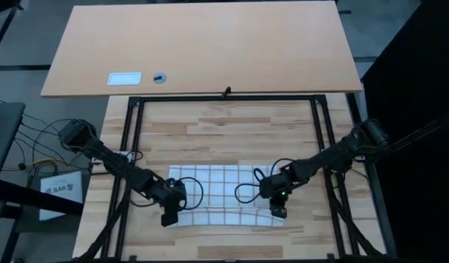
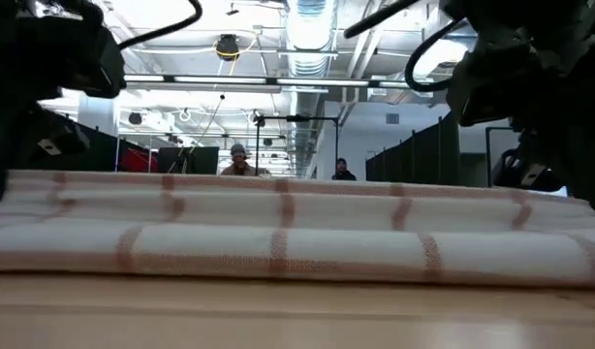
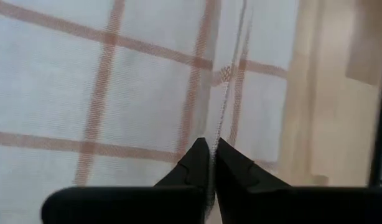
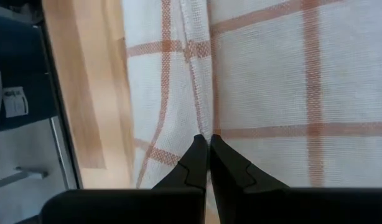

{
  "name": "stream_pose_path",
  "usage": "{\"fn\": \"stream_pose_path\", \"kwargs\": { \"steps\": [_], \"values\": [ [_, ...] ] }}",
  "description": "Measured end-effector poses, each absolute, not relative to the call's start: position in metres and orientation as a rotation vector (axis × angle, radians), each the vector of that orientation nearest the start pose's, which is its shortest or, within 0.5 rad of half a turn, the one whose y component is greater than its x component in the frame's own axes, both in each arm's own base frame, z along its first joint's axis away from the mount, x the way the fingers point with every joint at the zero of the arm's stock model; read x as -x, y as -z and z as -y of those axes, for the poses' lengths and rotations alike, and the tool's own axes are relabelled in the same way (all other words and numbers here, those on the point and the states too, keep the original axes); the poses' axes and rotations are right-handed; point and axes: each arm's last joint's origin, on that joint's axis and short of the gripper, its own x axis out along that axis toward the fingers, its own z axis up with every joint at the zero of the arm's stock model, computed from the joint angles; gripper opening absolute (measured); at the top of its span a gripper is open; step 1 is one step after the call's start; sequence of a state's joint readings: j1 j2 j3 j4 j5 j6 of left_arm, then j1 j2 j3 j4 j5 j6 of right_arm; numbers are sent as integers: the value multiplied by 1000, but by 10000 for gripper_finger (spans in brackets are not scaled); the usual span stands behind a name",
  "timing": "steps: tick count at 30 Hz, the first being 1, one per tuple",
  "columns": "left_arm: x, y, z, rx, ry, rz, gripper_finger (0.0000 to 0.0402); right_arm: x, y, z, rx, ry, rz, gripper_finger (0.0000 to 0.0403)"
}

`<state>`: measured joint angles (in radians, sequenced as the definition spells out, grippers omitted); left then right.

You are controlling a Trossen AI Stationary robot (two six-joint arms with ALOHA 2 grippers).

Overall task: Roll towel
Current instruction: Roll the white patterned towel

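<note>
The towel [image 1: 224, 191] lies flat on the near half of the wooden tabletop [image 1: 232, 128], its near edge already folded over into a low first turn, seen in the low view as stacked layers. The left end effector [image 1: 168, 218] pinches that folded edge at the towel's left corner, fingers closed with a thin hem of cloth between them; the right end effector [image 1: 278, 212] is likewise closed on the edge at the right corner. The risk, I judge, is uneven travel: if one arm leads, the roll will skew into a cone. The thin pinch could also slip, letting the turn fall open.
</note>
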<state>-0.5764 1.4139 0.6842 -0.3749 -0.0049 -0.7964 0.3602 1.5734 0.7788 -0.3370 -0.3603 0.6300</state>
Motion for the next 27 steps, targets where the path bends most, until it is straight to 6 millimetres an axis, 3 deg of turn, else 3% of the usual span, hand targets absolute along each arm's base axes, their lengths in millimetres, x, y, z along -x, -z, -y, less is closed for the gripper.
{"fn": "stream_pose_path", "kwargs": {
  "steps": [5, 11, 18, 24, 27],
  "values": [
    [-204, -158, 132, 386, 51, -1206, 45, -253, -147, -101, -534, -219, -1346, 16],
    [-205, -161, 131, 410, 91, -1226, 105, -251, -148, -94, -521, -177, -1393, 79],
    [-209, -184, 130, 298, 45, -1272, 131, -256, -173, -93, -423, -222, -1386, 112],
    [-213, -233, 149, 168, 20, -1184, 126, -257, -211, -123, -311, -261, -1221, 113],
    [-212, -237, 167, 148, 61, -1124, 125, -247, -213, -144, -215, -229, -1184, 113]
  ]
}}
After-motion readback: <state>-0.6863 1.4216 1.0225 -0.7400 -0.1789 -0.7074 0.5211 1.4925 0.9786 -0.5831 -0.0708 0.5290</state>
